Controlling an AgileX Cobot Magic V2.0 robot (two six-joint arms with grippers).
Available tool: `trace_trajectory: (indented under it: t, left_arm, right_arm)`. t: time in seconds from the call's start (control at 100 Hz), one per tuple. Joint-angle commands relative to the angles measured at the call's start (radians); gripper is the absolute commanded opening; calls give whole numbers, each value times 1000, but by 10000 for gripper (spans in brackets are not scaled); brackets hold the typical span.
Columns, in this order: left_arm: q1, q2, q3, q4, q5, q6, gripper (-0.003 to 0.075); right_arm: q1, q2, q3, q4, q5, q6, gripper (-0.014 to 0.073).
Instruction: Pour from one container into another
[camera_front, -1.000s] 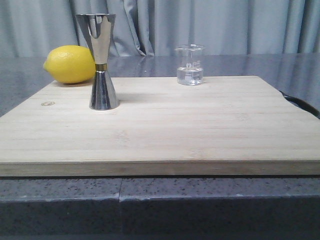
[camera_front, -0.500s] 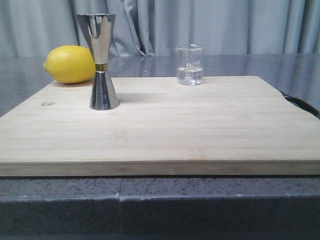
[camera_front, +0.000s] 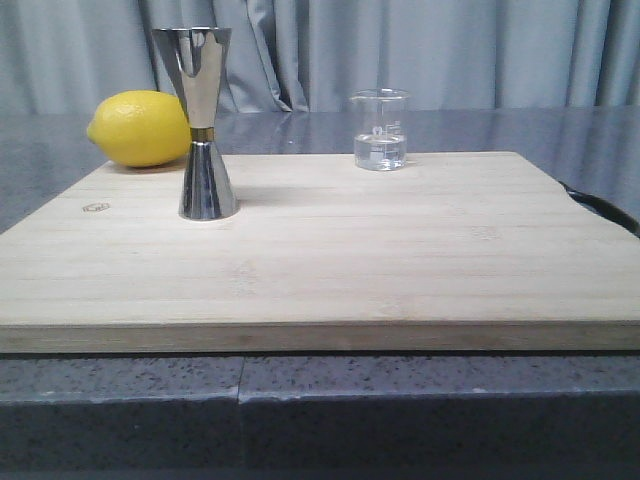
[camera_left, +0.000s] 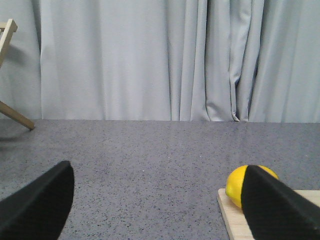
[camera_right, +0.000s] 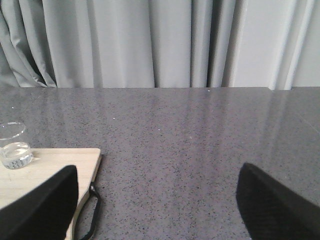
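A small clear glass beaker (camera_front: 380, 130) with white marks and a little clear liquid stands at the far edge of the wooden board (camera_front: 330, 260), right of centre; it also shows in the right wrist view as the beaker (camera_right: 14, 146). The tall steel jigger (camera_front: 203, 122) with a gold waist stands upright on the board's left part. No arm appears in the front view. My left gripper (camera_left: 159, 200) is open over bare counter left of the board, nothing between its fingers. My right gripper (camera_right: 157, 200) is open over counter right of the board, empty.
A yellow lemon (camera_front: 140, 128) lies behind the jigger at the board's far left corner; the lemon (camera_left: 239, 182) also shows past my left finger. A black loop handle (camera_right: 90, 212) hangs off the board's right edge. Grey curtains (camera_front: 400, 50) close the back. A wooden frame (camera_left: 7, 70) stands far left.
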Motion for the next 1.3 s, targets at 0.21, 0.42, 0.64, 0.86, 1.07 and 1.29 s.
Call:
trace_trajectory:
  t: [0.21,0.42,0.64,0.86,1.07,1.29]
  left_arm:
    - [-7,101,-111,-16,120,35,600]
    - [-7,269,-267,-150,380,283,600]
    - [-7,443,-293,-567,500,716,600]
    - [-7,608,-293,-938,551,1108,600]
    - [-7,780,-293,-1188,651,1446,600]
    - [-7,934,-293,-1345,846,1685,600]
  right_arm:
    - [-1,30,-73,0,-19,-10,585]
    - [-1,120,-175,0,144,-10,585]
    - [-1,217,-219,7,169,-10,585]
    - [-1,270,-222,48,150,-10,585]
    - [-1,277,-222,57,148,-10,585]
    - [-1,278,-222,57,159,-10,585]
